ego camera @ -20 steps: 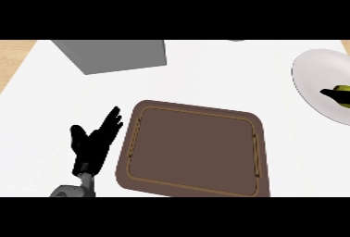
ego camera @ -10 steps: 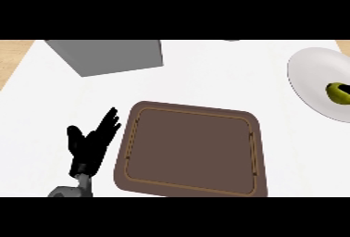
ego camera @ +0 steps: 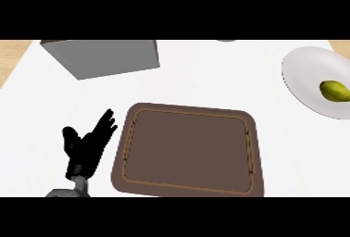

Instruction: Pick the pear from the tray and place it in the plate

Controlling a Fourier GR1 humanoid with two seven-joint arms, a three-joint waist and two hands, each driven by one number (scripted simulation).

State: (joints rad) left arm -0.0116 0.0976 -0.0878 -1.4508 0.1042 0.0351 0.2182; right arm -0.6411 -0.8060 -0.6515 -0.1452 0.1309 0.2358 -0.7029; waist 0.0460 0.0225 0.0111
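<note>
Resting at the lower left, the left hand (ego camera: 87, 147) is standing open with its fingers up, holding nothing, just beside the left edge of the brown tray (ego camera: 188, 150). No right hand is showing anywhere I can see.

Over at the far right the pear (ego camera: 334, 90) is lying on the white plate (ego camera: 304, 74), well apart from the tray, whose flat inside is showing nothing on it. So by my reckoning the job is looking done, with the fruit sitting where the task is asking for it.

What could go wrong from here is mostly the pear rolling: it is sitting toward the right side of the plate, which is running out of view, and a rounded fruit on a shallow dish is liable to drift if anything is knocking the bench (ego camera: 205, 78).

As for its looks, the pear is showing yellow-green, small and plump, darker along its lower side. A grey block (ego camera: 103, 58) is standing at the upper left, clear of everything.
</note>
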